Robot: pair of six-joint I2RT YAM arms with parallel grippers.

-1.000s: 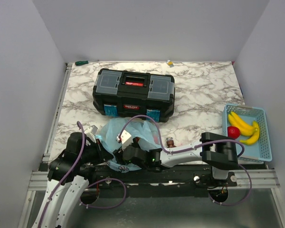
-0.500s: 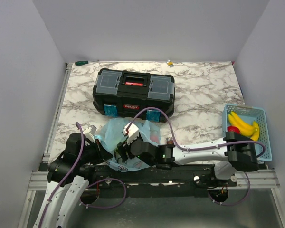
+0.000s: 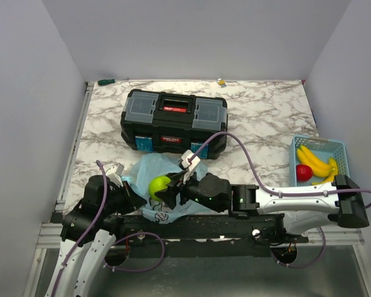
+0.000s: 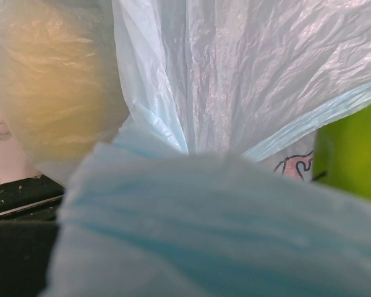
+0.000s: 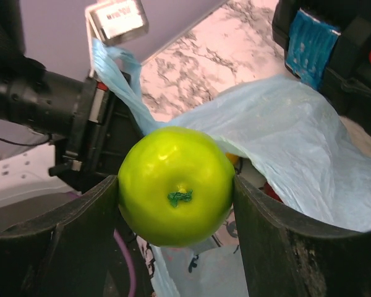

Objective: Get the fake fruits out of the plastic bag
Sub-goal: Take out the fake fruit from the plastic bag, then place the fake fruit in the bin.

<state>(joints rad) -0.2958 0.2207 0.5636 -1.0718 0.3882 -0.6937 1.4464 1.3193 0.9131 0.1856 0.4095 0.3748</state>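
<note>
right wrist: green apple in right claw, white tag lettering blurred

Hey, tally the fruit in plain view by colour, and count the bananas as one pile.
Green: 1, apple between the right gripper fingers
Red: 1, fruit in the basket
Yellow: 1, banana pile in the basket
Total: 3

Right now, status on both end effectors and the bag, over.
Left end effector shut on the plastic bag. Right end effector shut on a green apple at the bag's mouth. More fruit inside. Nothing in the way.
</note>
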